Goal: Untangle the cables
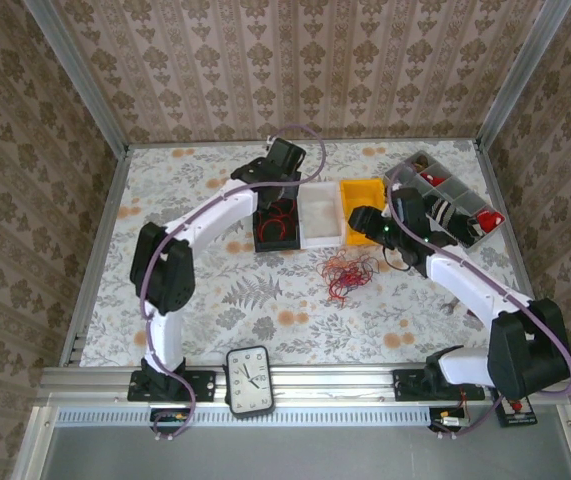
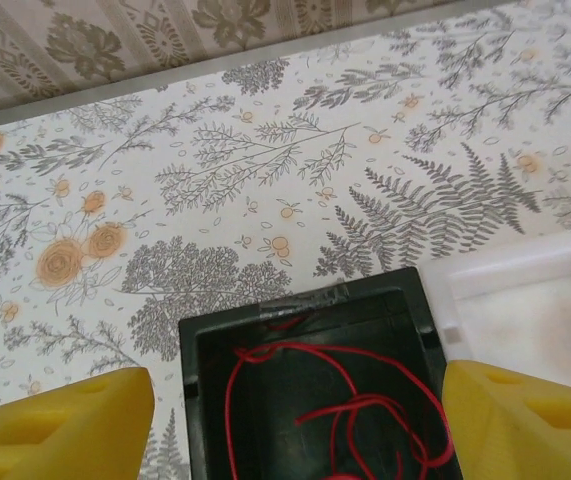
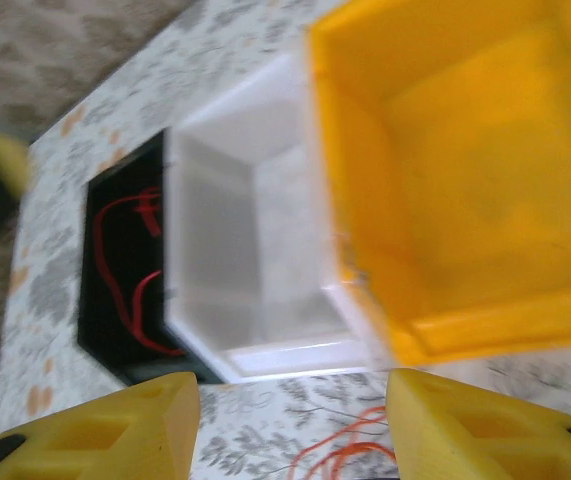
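Note:
A loose tangle of red and orange cables lies on the floral table in front of the bins, and its orange strands show just below my right gripper. Red cable lies loosely looped inside the black bin. My left gripper hangs over that bin with its yellow fingers wide apart, open and holding nothing. My right gripper hovers near the yellow bin, open and empty. From the top view, my left gripper sits at the black bin's far end.
Three bins stand in a row: the black bin, a white bin and a yellow bin. A grey compartment organizer sits at the back right. A clock rests on the front rail. Patterned walls enclose the table.

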Robot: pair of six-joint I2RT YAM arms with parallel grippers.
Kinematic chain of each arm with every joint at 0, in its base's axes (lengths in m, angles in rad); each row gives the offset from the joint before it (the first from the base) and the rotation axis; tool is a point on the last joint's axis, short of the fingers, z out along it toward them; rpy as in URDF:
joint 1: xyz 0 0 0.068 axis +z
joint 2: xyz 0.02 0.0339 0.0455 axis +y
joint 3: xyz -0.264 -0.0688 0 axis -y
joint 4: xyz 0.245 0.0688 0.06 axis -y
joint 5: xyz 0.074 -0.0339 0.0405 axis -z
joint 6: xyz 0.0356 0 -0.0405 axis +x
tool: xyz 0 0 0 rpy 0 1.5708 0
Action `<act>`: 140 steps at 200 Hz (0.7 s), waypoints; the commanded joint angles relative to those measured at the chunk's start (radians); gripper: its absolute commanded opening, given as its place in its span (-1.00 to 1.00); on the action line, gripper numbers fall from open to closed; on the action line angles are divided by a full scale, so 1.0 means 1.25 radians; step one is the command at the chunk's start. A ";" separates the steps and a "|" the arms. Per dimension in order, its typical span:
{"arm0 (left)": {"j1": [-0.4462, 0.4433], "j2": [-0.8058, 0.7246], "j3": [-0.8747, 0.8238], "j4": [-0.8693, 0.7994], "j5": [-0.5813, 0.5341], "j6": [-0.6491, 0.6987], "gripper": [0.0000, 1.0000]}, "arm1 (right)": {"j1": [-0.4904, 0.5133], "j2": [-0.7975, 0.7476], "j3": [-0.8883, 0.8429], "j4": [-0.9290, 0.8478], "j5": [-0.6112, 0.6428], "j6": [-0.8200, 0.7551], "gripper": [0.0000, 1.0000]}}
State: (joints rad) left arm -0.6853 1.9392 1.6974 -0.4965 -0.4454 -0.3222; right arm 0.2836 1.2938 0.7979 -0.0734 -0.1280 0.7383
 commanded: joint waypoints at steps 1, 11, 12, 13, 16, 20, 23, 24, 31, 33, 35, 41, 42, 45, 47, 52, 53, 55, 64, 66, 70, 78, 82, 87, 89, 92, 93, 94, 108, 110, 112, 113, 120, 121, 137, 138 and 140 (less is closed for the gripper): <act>-0.012 -0.046 -0.070 0.011 -0.002 -0.054 0.54 | -0.005 -0.037 -0.052 -0.051 0.160 0.109 0.08; -0.026 -0.071 -0.117 0.061 0.073 -0.018 0.54 | -0.012 -0.043 -0.068 -0.086 0.198 0.148 0.08; -0.027 -0.074 -0.122 0.068 0.083 -0.013 0.54 | -0.013 -0.043 -0.069 -0.090 0.200 0.151 0.08; -0.029 -0.076 -0.124 0.074 0.093 -0.008 0.54 | -0.014 -0.044 -0.070 -0.093 0.202 0.154 0.08; -0.033 -0.084 -0.142 0.090 0.125 0.009 0.54 | -0.018 -0.044 -0.073 -0.102 0.208 0.160 0.08; -0.039 -0.093 -0.161 0.111 0.174 0.031 0.53 | -0.023 -0.044 -0.077 -0.111 0.210 0.167 0.08; -0.044 -0.099 -0.172 0.122 0.212 0.044 0.53 | -0.029 -0.043 -0.081 -0.117 0.210 0.172 0.08; -0.045 -0.100 -0.176 0.126 0.225 0.050 0.53 | -0.030 -0.042 -0.082 -0.118 0.209 0.174 0.08; -0.056 -0.112 -0.198 0.140 0.316 0.091 0.53 | -0.039 -0.036 -0.090 -0.125 0.201 0.185 0.09; -0.060 -0.114 -0.202 0.139 0.342 0.103 0.53 | -0.042 -0.034 -0.092 -0.125 0.197 0.189 0.09; -0.064 -0.115 -0.207 0.138 0.366 0.116 0.54 | -0.045 -0.032 -0.095 -0.125 0.193 0.193 0.09; -0.076 -0.121 -0.216 0.124 0.433 0.156 0.55 | -0.052 -0.026 -0.105 -0.122 0.178 0.204 0.09; -0.079 -0.121 -0.217 0.120 0.442 0.162 0.55 | -0.053 -0.024 -0.107 -0.121 0.176 0.205 0.09; -0.086 -0.122 -0.218 0.111 0.462 0.181 0.57 | -0.055 -0.020 -0.111 -0.117 0.169 0.212 0.09; -0.089 -0.123 -0.220 0.101 0.472 0.190 0.57 | -0.057 -0.018 -0.115 -0.114 0.164 0.218 0.09; -0.107 -0.124 -0.221 0.077 0.482 0.219 0.58 | -0.060 -0.010 -0.123 -0.106 0.152 0.228 0.09; -0.109 -0.124 -0.222 0.075 0.482 0.225 0.58 | -0.061 -0.008 -0.125 -0.104 0.149 0.231 0.09; -0.116 -0.124 -0.223 0.065 0.482 0.235 0.59 | -0.062 -0.006 -0.128 -0.102 0.145 0.235 0.09; -0.144 -0.125 -0.230 0.034 0.470 0.280 0.60 | -0.068 0.008 -0.139 -0.087 0.131 0.251 0.09; -0.150 -0.125 -0.233 0.030 0.465 0.289 0.60 | -0.070 0.010 -0.140 -0.084 0.127 0.253 0.09; -0.160 -0.125 -0.238 0.022 0.455 0.305 0.60 | -0.076 0.016 -0.143 -0.080 0.123 0.258 0.09; -0.181 -0.123 -0.246 0.009 0.430 0.340 0.60 | -0.082 0.028 -0.148 -0.069 0.109 0.265 0.09; -0.191 -0.121 -0.249 0.002 0.416 0.355 0.61 | -0.086 0.035 -0.151 -0.063 0.103 0.268 0.09; -0.203 -0.118 -0.251 -0.003 0.399 0.374 0.61 | -0.091 0.042 -0.153 -0.055 0.096 0.274 0.09; -0.207 -0.116 -0.252 -0.005 0.393 0.379 0.61 | -0.091 0.044 -0.153 -0.053 0.093 0.275 0.09; -0.213 -0.115 -0.253 -0.008 0.386 0.390 0.61 | -0.092 0.050 -0.154 -0.049 0.088 0.277 0.09; -0.216 -0.114 -0.253 -0.008 0.383 0.392 0.61 | -0.092 0.052 -0.154 -0.048 0.085 0.278 0.09; -0.217 -0.113 -0.253 -0.010 0.382 0.395 0.61 | -0.092 0.054 -0.154 -0.047 0.083 0.278 0.09; -0.244 -0.100 -0.245 -0.032 0.366 0.431 0.62 | -0.093 0.073 -0.152 -0.030 0.053 0.281 0.09; -0.246 -0.099 -0.244 -0.035 0.366 0.433 0.62 | -0.093 0.084 -0.152 -0.028 0.048 0.280 0.09; -0.248 -0.097 -0.243 -0.037 0.365 0.436 0.62 | -0.093 0.094 -0.152 -0.024 0.042 0.280 0.09; -0.249 -0.096 -0.243 -0.038 0.365 0.436 0.62 | -0.093 0.097 -0.151 -0.023 0.041 0.280 0.09; -0.258 -0.091 -0.239 -0.043 0.368 0.442 0.62 | -0.094 0.113 -0.148 -0.020 0.022 0.280 0.09; -0.259 -0.091 -0.239 -0.044 0.368 0.443 0.62 | -0.093 0.115 -0.148 -0.020 0.021 0.280 0.09; -0.271 -0.083 -0.237 -0.041 0.394 0.451 0.63 | -0.093 0.142 -0.138 -0.023 -0.002 0.278 0.09; -0.271 -0.082 -0.237 -0.040 0.395 0.451 0.62 | -0.094 0.143 -0.138 -0.023 -0.004 0.278 0.09; -0.273 -0.081 -0.237 -0.037 0.398 0.452 0.62 | -0.093 0.144 -0.138 -0.022 -0.006 0.279 0.09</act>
State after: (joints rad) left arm -1.0145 1.8187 1.3922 -0.5034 0.0280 0.1555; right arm 0.1703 1.4319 0.6144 -0.1226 -0.0559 1.0588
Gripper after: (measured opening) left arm 0.812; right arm 0.544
